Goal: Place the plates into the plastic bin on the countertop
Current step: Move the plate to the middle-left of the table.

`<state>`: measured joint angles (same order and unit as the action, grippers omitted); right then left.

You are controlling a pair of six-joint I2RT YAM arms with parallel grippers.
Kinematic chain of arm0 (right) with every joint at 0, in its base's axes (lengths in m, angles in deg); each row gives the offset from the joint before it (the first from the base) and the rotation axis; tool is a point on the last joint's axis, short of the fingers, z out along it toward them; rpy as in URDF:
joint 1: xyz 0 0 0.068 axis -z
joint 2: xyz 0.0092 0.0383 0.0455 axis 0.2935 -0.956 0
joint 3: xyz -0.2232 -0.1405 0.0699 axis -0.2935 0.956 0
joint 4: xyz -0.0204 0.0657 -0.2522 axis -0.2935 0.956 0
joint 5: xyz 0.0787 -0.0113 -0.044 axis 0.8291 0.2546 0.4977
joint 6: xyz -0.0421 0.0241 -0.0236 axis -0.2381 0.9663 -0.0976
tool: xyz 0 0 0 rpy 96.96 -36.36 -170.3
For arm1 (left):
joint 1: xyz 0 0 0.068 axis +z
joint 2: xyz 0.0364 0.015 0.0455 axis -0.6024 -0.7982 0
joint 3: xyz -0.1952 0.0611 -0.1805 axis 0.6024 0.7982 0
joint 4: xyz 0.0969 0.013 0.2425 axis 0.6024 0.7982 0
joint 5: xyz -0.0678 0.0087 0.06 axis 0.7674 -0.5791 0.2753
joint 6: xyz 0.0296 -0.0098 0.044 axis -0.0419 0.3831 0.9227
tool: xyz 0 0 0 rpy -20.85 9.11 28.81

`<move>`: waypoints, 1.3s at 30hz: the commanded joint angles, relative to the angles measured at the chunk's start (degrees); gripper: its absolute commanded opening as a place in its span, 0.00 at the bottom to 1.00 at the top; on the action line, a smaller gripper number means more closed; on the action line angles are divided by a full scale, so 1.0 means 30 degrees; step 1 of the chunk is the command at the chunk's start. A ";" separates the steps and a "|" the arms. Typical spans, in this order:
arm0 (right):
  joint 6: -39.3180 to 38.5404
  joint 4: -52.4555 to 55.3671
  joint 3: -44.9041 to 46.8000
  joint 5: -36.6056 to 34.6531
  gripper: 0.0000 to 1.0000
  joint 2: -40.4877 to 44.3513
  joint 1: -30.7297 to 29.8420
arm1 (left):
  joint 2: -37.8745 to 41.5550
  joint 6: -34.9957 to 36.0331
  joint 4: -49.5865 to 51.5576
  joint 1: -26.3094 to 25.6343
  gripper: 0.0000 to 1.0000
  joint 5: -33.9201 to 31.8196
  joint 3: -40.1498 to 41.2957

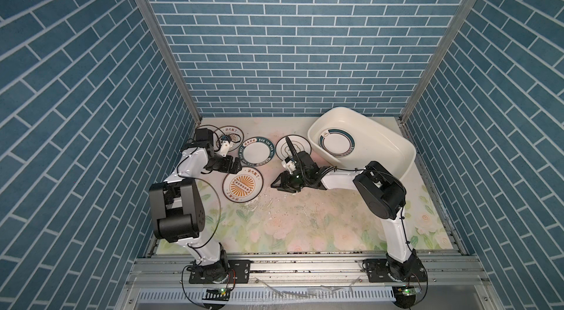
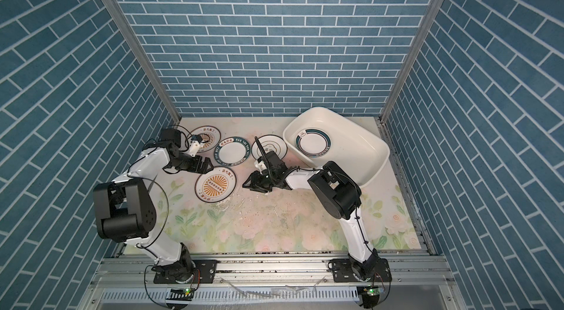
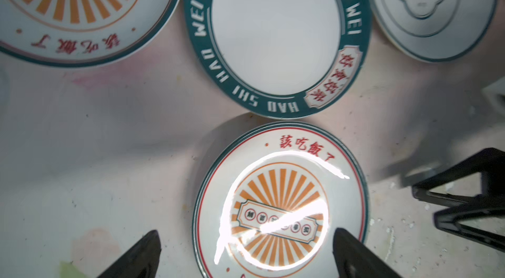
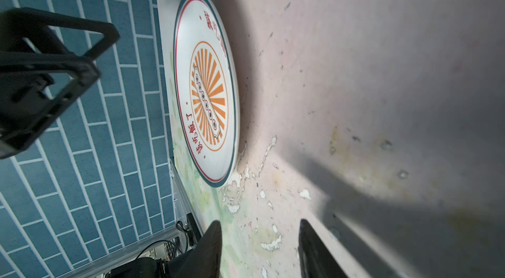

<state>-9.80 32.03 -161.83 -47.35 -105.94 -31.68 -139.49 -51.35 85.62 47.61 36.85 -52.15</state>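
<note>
Bin (image 1: pixel 378 143), plastic, cream, glossy: stands at the far right of the desk (image 1: pixel 305 226), with one green-ringed plate (image 1: pixel 335 142) lying flat inside. Plates on the desk, left of the bin: quatrefoil plate (image 1: pixel 300 143) just beside it, lettered-rim plate (image 1: pixel 256 153), far sunburst plate (image 1: pixel 236 136), near sunburst plate (image 1: pixel 242 185) (its edge shows doubled lines, perhaps a stack; cannot tell). Handling, by judgement: glazed ceramic, stiff, fairly heavy, slick, liable to chip if dropped. As each lies flat, take it at the raised rim, one finger under the lip. Left hand (image 3: pixel 246 234): fingers spread wide, empty, poised above the near sunburst plate. Right hand (image 4: pixel 259 223): partly spread, empty, low over bare scuffed desk beside that plate.
</note>
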 commanded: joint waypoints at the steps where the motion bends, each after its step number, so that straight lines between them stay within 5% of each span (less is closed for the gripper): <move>1: 0.0444 0.0049 -0.0626 -0.0228 0.46 -0.0633 -0.0079 | -0.0591 -0.0673 -0.0089 0.0446 1.00 -0.1117 0.0350; 20: 0.0540 0.0986 -0.2403 -0.0110 0.47 -0.2194 -0.0072 | -0.2981 0.0403 0.2394 0.0272 0.99 0.1685 -0.0152; 39: 0.2461 -0.0467 -0.1658 0.0075 0.47 -0.2370 -0.0225 | -0.2458 0.1056 0.3235 -0.2315 1.00 0.3592 0.0277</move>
<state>-4.73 31.57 -168.00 -47.00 -112.04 -31.92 -147.73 -48.55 93.75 41.66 46.08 -51.97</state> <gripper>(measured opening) 0.468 0.994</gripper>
